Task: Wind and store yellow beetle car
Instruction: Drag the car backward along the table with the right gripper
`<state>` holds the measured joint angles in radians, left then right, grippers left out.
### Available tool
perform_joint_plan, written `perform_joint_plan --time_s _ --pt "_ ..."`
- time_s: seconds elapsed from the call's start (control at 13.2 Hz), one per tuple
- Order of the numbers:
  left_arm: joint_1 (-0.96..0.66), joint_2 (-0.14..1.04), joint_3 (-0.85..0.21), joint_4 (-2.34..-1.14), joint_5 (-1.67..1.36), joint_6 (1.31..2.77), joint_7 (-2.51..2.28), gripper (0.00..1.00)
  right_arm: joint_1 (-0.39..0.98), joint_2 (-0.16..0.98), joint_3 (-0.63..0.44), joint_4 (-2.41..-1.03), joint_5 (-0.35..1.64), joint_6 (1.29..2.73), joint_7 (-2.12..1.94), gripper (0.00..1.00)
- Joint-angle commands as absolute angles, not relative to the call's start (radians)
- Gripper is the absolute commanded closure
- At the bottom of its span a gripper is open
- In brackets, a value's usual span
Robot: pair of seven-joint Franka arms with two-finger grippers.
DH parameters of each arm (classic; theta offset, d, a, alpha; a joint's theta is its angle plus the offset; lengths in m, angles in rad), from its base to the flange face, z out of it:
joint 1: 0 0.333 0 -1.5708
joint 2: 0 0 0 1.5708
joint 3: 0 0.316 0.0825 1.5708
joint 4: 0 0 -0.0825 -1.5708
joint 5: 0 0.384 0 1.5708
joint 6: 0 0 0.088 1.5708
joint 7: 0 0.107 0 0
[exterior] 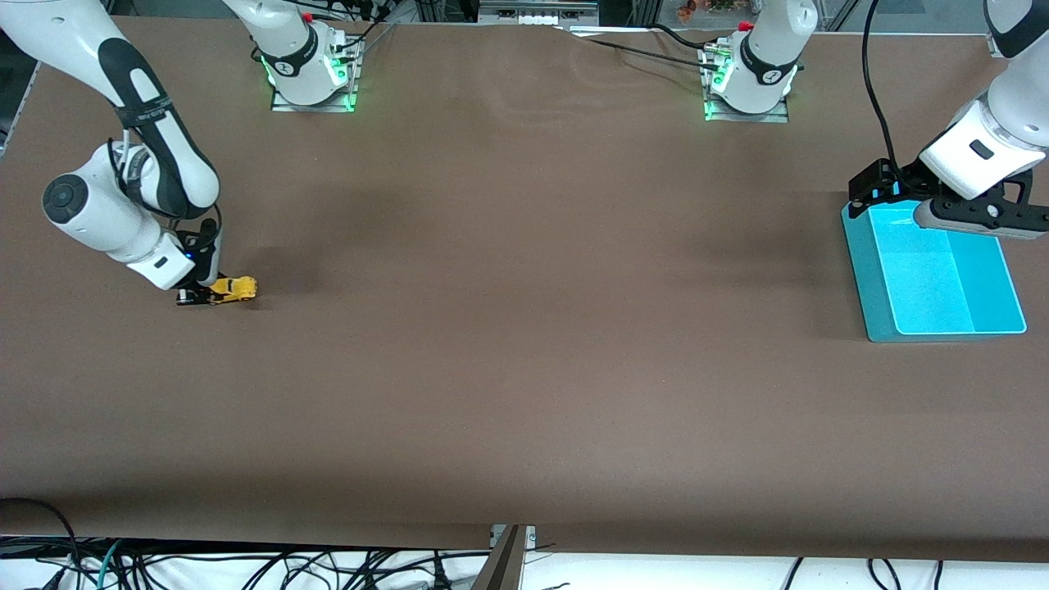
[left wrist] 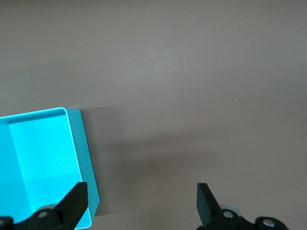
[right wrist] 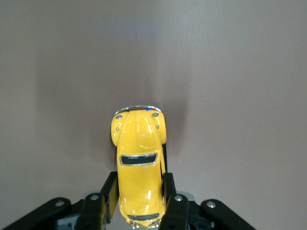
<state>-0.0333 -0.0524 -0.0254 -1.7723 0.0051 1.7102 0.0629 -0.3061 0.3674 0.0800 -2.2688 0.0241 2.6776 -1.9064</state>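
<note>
The yellow beetle car [exterior: 233,288] rests on the brown table at the right arm's end, its nose pointing toward the table's middle. My right gripper [exterior: 209,293] is shut on the yellow beetle car [right wrist: 140,167] with a finger pressed against each side of its rear half. The teal bin [exterior: 934,274] sits at the left arm's end of the table. Over the bin's edge nearest the robots' bases hangs my left gripper [exterior: 870,193], open and holding nothing; in the left wrist view its fingertips [left wrist: 76,199] stand wide apart, over one corner of the bin [left wrist: 38,158].
A wide stretch of brown table [exterior: 524,287] lies between the car and the bin. Cables hang below the table's front edge [exterior: 246,565]. The two arm bases [exterior: 311,74] stand along the edge farthest from the front camera.
</note>
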Motion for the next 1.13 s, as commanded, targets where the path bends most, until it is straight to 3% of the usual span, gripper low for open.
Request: perform_joint_plan --time_s 0.0,0.23,0.38,0.6,0.76,1.06 --pt "-0.035 -0.035 -0.025 -1.736 -0.003 1.686 0.058 0.00 -0.344 0.434 0.042 -2.278 0.025 2.681 -1.974 0.82" --pt "-0.034 -0.035 -0.025 -1.736 -0.003 1.677 0.060 0.00 -0.374 0.453 0.041 -2.263 0.026 2.677 -1.983 0.78" --pt "-0.034 -0.035 -0.025 -1.736 -0.003 1.675 0.060 0.00 -0.373 0.449 0.046 -2.243 0.028 2.660 -1.974 0.67" --pt "-0.026 -0.023 -0.020 -1.736 -0.003 1.678 0.058 0.00 -0.370 0.446 0.075 -2.183 0.029 2.579 -1.951 0.37" --pt "-0.026 -0.021 -0.017 -1.735 -0.003 1.678 0.058 0.00 -0.365 0.439 0.106 -2.114 0.029 2.486 -1.925 0.01" --pt "-0.011 -0.021 -0.012 -1.735 -0.003 1.678 0.060 0.00 -0.351 0.394 0.172 -2.001 0.026 2.338 -1.887 0.01"
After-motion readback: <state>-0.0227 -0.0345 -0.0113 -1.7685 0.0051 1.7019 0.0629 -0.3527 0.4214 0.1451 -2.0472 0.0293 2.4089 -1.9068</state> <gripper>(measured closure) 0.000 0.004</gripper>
